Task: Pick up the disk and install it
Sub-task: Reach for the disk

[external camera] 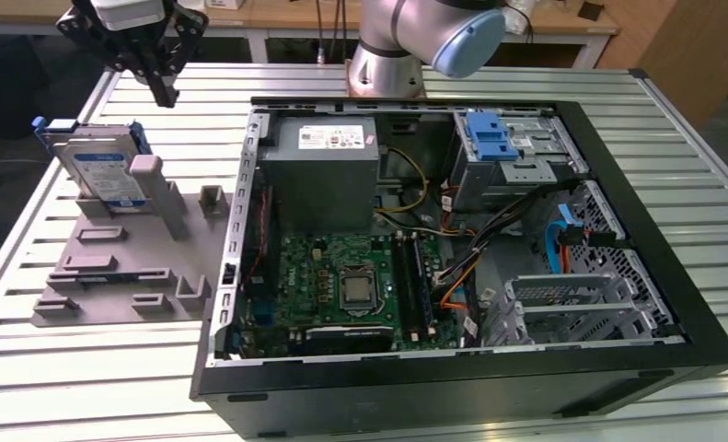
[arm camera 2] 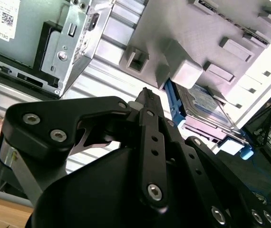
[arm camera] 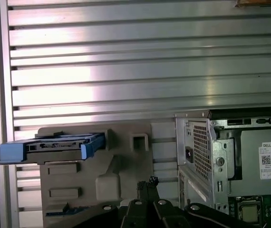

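Note:
The disk (external camera: 102,168), a silver drive with a white-and-blue label in a blue carrier, stands on edge in a grey holder (external camera: 124,267) on the table, at the exterior view's left. My gripper (external camera: 164,92) hangs above and just behind it, fingers pointing down, shut with nothing between them and not touching the disk. In the second wrist view the black fingertips (arm camera 2: 147,95) sit close to the disk (arm camera 2: 207,107). The first wrist view shows the disk (arm camera: 50,147) edge-on, with my gripper (arm camera: 150,181) beside the holder.
The open computer case (external camera: 658,276) lies at the exterior view's right, with a grey power-supply box (external camera: 327,161), a motherboard (external camera: 352,285) and a drive cage with a blue latch (external camera: 496,138). The arm's base (external camera: 388,64) stands behind the case. The slatted table (external camera: 94,368) reaches its edge beyond the holder.

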Controlling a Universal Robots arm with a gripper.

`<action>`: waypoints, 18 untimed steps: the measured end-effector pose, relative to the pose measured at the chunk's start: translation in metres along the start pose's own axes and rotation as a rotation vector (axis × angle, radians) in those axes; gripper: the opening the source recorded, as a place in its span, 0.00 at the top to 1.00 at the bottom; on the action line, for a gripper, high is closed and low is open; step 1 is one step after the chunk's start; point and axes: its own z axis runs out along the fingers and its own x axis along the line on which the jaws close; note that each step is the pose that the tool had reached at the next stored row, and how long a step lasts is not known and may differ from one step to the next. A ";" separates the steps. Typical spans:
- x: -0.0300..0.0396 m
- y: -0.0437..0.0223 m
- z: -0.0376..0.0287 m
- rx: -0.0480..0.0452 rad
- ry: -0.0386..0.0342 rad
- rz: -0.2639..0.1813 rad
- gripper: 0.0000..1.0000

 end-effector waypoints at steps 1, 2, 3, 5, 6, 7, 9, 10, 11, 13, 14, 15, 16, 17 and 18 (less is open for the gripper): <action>0.0015 0.0001 0.0001 0.0000 0.0001 0.000 0.89; 0.0029 0.0003 0.0001 0.0000 0.0002 0.000 0.89; 0.0043 0.0004 0.0003 0.0000 0.0002 0.000 0.89; 0.0069 0.0006 0.0004 0.0000 0.0005 0.000 0.89; 0.0080 0.0007 0.0005 0.0001 0.0007 0.000 0.89; 0.0091 0.0007 0.0007 0.0001 0.0008 0.000 0.89; 0.0112 0.0008 0.0009 0.0001 0.0012 0.000 0.89; 0.0122 0.0008 0.0010 0.0001 0.0014 0.000 0.89; 0.0132 0.0008 0.0010 0.0002 0.0018 0.000 0.89; 0.0152 0.0010 0.0013 0.0002 0.0022 0.000 0.89; 0.0162 0.0010 0.0014 0.0002 0.0025 0.000 0.89; 0.0172 0.0011 0.0015 0.0002 0.0026 0.000 0.89; 0.0182 0.0011 0.0016 0.0002 0.0029 0.000 0.89; 0.0192 0.0012 0.0018 0.0002 0.0031 0.000 0.89; 0.0201 0.0012 0.0019 0.0003 0.0034 0.000 0.89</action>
